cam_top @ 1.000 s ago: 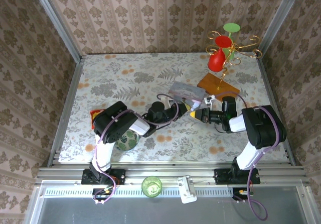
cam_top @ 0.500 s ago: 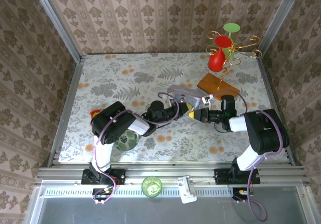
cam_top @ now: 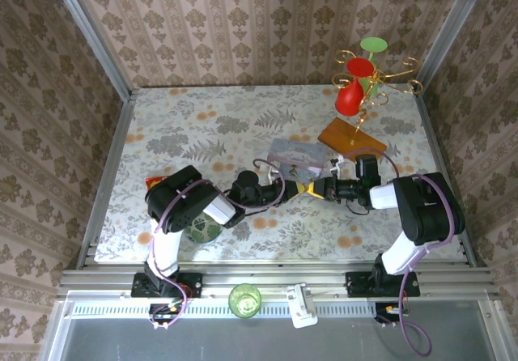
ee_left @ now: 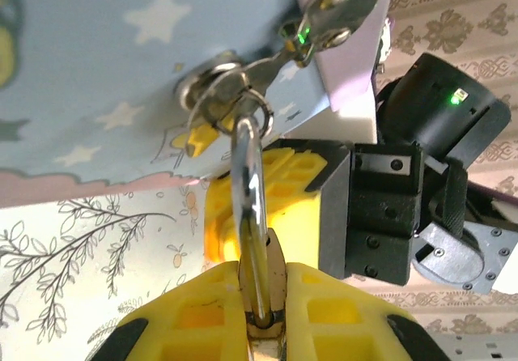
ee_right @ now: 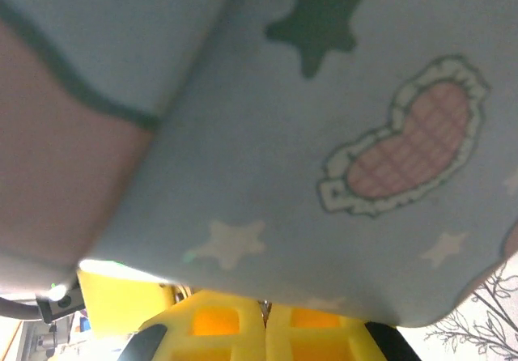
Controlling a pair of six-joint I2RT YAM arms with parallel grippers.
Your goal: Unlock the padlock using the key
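Both arms meet mid-table (cam_top: pixel 178 126) in the top view. The left gripper (cam_top: pixel 299 188) and right gripper (cam_top: pixel 316 188) sit tip to tip, just at the near edge of the pale blue tin (cam_top: pixel 293 155).

Left wrist view:
- The left fingers (ee_left: pixel 202 312) are pinched in on the padlock (ee_left: pixel 247 199). Its silvery shackle loop stands edge-on out of the gap, with a sliver of brass body wedged between the pads at the bottom.
- The top of the loop hooks through the metal hasp (ee_left: pixel 212 92) on the tin, so the padlock hangs off the tin, clamped by the left gripper.
- A 2nd silvery piece (ee_left: pixel 336 1) sits at the tin's corner with a green glint. What it is cannot be told.
- The right gripper's yellow fingers and black body are just behind the padlock. Whether they touch it cannot be told.

Right wrist view:
- The right fingers (ee_right: pixel 210 329) are pressed together with no gap. Whether anything thin sits between them cannot be told.
- The tin's star print is close above them.

Elsewhere on the table:
- A gold rack (cam_top: pixel 364 74) with 1 red and 1 green glass stands on an orange board (cam_top: pixel 350 138) at the far right.
- A green plate (cam_top: pixel 202 227) lies by the left arm.
- A red packet (cam_top: pixel 152 184) lies near the left edge.
- A green cup (cam_top: pixel 244 300) stands on the front rail, between the 2 bases.
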